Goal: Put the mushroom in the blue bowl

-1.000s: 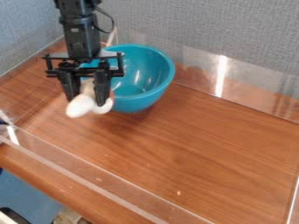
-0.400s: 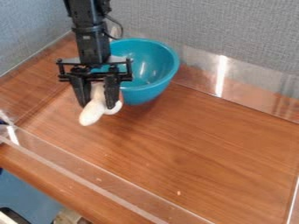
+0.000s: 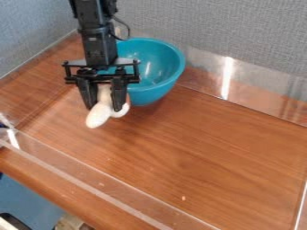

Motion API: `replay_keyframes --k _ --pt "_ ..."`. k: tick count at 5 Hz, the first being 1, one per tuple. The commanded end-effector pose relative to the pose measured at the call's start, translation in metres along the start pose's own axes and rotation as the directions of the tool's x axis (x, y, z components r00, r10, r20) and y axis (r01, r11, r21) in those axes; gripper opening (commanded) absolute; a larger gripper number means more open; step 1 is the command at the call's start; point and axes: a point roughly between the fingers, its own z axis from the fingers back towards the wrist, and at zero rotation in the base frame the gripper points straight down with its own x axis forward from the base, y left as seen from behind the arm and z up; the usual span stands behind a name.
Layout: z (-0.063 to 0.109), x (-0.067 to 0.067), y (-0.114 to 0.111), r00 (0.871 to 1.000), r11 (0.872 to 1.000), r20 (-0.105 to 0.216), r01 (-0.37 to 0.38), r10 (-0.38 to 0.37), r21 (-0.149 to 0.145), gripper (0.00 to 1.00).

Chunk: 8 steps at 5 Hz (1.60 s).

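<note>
The turquoise blue bowl (image 3: 160, 65) stands at the back of the wooden table, left of centre. In front of its left rim, my black gripper (image 3: 106, 101) points straight down. Its fingers are shut on the mushroom (image 3: 96, 115). Much of the cream-white mushroom shows: a long rounded piece juts down and left below the fingertips, and another rounded part bulges out on the right. It hangs just over the tabletop, beside the bowl's outer wall and outside the bowl.
Clear acrylic walls ring the wooden table (image 3: 204, 144): one panel at the back right (image 3: 246, 76) and a low one along the front edge (image 3: 120, 189). A grey fabric wall stands behind. The arm rises from the gripper toward the top left.
The gripper has carried the mushroom a little to the right, along the front of the bowl. The grip on it looks unchanged.
</note>
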Motion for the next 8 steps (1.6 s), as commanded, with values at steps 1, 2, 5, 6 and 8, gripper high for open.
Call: replay_keyframes --k 1,2,5,6,8 --pt "0.0153 0.0085 -0.0082 0.998 1.000 0.059 0.031 -0.030 -0.006 0.00" --pt "0.0158 0.0094 -0.0095 0.997 0.999 0.063 0.040 -0.039 -0.012 0.00" --pt "0.0163 0.0106 -0.0094 0.996 0.998 0.067 0.064 -0.062 -0.023 0.00" --pt "0.0171 0.0108 -0.0088 0.995 0.997 0.069 0.072 -0.070 -0.026 0.00" --pt "0.0189 0.0111 -0.0072 0.994 0.996 0.074 0.088 -0.085 -0.032 0.00"
